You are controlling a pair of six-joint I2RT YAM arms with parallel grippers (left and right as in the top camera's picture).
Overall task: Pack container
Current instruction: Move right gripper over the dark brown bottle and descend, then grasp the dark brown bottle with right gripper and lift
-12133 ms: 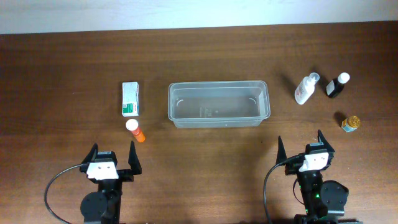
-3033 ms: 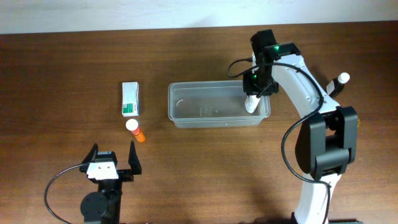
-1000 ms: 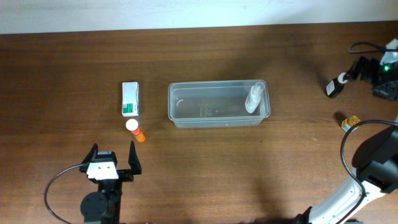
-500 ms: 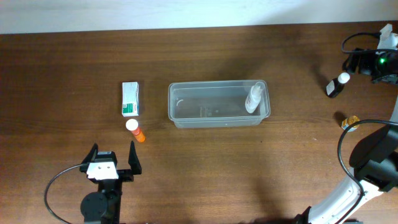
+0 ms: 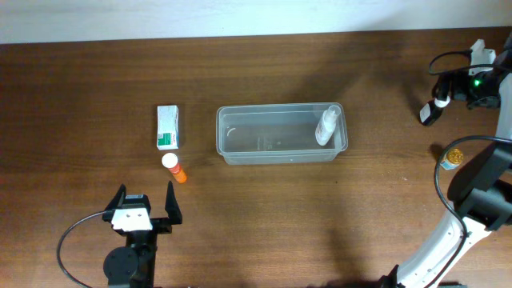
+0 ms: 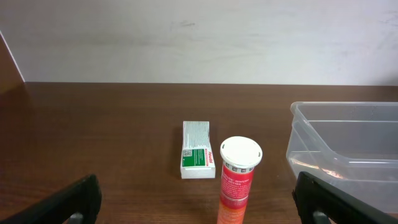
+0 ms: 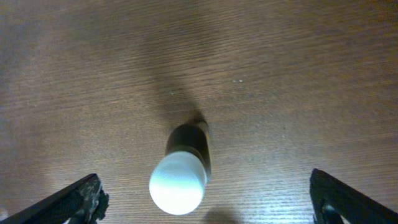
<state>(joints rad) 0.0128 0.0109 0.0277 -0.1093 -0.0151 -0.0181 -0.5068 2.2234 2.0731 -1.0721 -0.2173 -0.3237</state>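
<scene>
R gripper (image 7: pixel 205 198) hangs over the dark bottle w/ white cap (image 7: pixel 179 176), jaws spread wide, one finger either side and neither touching it. The cap sits a bit off-centre toward one finger, so prob. a small sideways fix is needed before dropping for a pinch. The bottle stands upright on bare wood w/ nothing crowding it in the wrist view, so there's free room all round for the fingers to come down. Nearest neighbour is the small amber jar w/ gold lid (image 5: pixel 452 157), nearer the arm's base than the gripper and apart from the bottle. The table's far edge is close beyond the gripper, so room is tighter that way. The container (image 5: pixel 276 107) lies well apart toward the robot's left, at mid-table, open top up; the path betw. is bare. A white spray bottle (image 5: pixel 327 126) is already in it, leaning at the end nearest the R gripper, prob. to leave the rest of the tub floor open for more. L gripper (image 5: pixel 146 194) is parked low by its base, jaws also wide apart and empty. Just ahead of it are an orange tube w/ white cap (image 6: pixel 239 177) and, beyond that, a green-and-white box (image 6: pixel 198 157), both outside the tub.
</scene>
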